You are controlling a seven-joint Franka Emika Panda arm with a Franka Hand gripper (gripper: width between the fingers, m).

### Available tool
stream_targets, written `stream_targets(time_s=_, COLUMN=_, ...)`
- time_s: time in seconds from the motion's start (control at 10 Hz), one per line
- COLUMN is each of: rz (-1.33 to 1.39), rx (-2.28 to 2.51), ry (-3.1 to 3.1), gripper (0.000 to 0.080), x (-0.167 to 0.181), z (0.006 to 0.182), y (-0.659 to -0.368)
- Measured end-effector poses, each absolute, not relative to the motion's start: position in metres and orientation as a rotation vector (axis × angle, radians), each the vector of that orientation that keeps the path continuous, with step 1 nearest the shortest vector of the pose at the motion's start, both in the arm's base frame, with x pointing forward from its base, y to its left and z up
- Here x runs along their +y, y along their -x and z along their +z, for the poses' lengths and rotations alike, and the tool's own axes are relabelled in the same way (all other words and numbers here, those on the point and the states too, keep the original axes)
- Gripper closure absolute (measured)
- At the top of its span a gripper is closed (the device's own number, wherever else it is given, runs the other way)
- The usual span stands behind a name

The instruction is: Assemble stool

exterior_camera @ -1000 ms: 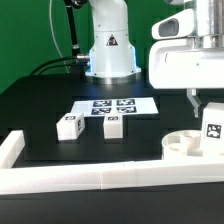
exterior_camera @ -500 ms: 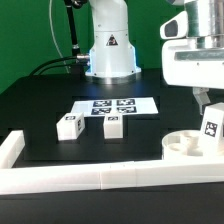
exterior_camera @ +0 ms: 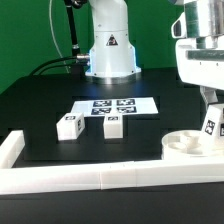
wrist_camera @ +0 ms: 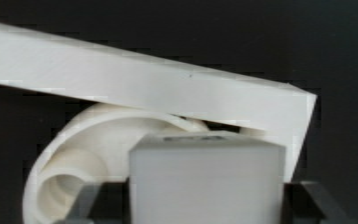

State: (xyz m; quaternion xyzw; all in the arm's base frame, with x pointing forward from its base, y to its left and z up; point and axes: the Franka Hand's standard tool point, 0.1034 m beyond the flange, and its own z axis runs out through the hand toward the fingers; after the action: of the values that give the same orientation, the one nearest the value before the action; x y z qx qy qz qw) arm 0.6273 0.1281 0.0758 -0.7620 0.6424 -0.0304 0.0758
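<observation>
Gripped leg [exterior_camera: 211, 127] — one; loose legs [exterior_camera: 68, 126] [exterior_camera: 112, 125] — two; seat [exterior_camera: 181, 146] — one.

Two legs [exterior_camera: 68, 126] [exterior_camera: 112, 125] before the marker board [exterior_camera: 115, 105], seat [exterior_camera: 183, 146] behind the rail [exterior_camera: 100, 178], third leg [exterior_camera: 212, 126] over seat

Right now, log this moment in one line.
gripper: shut on stool leg | stool leg: over round seat | spare legs: two on table beside marker board
</observation>
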Motion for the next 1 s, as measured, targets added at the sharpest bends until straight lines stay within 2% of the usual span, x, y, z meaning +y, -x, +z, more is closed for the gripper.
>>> stream_targets(time_s=0.4, rz=0.009, rx=2.344, ry=1.745, gripper=0.0456, x=0.141, z=0.074, y=-0.628)
stream_targets(time_s=0.8, rz=0.033, rx=2.41, ry=1.624, gripper=0.0456, x=0.142, z=0.077, y=-0.629)
stream_targets(time_s=0.9, rz=0.033, rx=2.406, ry=1.63, gripper=0.0361, x=0.142, z=0.077, y=-0.629)
stream_targets(time_s=1.0, rz=0.033, rx=2.403, ry=1.634, gripper=0.0361, x=0.143, z=0.077, y=-0.629)
